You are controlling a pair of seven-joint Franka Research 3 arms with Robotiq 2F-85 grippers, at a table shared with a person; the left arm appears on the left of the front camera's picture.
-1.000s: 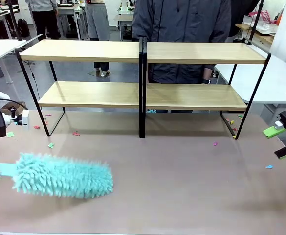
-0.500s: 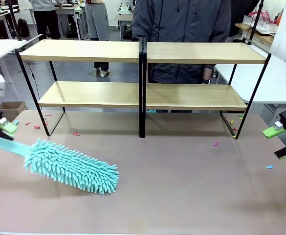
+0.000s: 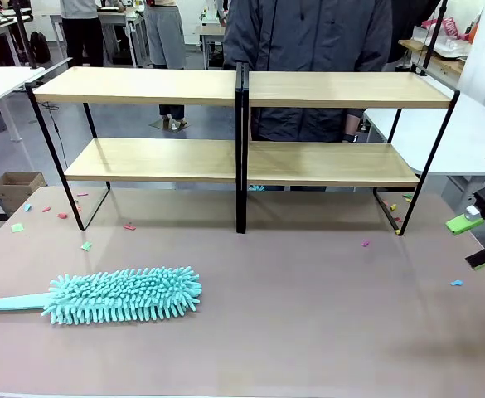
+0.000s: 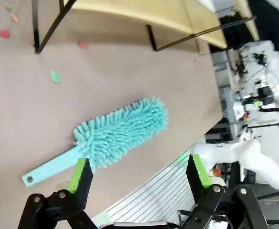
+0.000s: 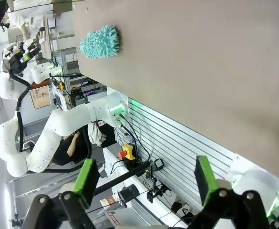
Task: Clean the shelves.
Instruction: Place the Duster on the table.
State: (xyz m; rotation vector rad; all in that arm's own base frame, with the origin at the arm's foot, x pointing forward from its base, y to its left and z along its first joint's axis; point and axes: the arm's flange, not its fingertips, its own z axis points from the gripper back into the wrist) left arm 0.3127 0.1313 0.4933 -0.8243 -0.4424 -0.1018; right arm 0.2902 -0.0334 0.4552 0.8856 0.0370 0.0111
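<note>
From my front camera, the wide two-tier rack of light-wood boards on a thin black metal frame (image 3: pixel 242 124) stands across the far half of the brown table (image 3: pixel 308 315), its central black post near the middle. All four boards look bare. A person in a dark jacket (image 3: pixel 308 50) stands just behind it.

A fluffy turquoise microfibre duster with a flat plastic handle (image 3: pixel 118 295) lies flat on the table at my near left, handle pointing toward the left edge, well apart from the rack. Nothing touches it.

On my left wrist camera, the left gripper (image 4: pixel 138 174) hangs above the duster (image 4: pixel 115 131) with its green-padded fingers spread wide, released, nothing between them.

The right gripper (image 3: pixel 477 240) sits at the right edge of the front view, above the table. On its wrist camera (image 5: pixel 144 179) the fingers stand wide apart and empty.

Small coloured paper scraps (image 3: pixel 85 245) are scattered on the table near the rack's feet.
</note>
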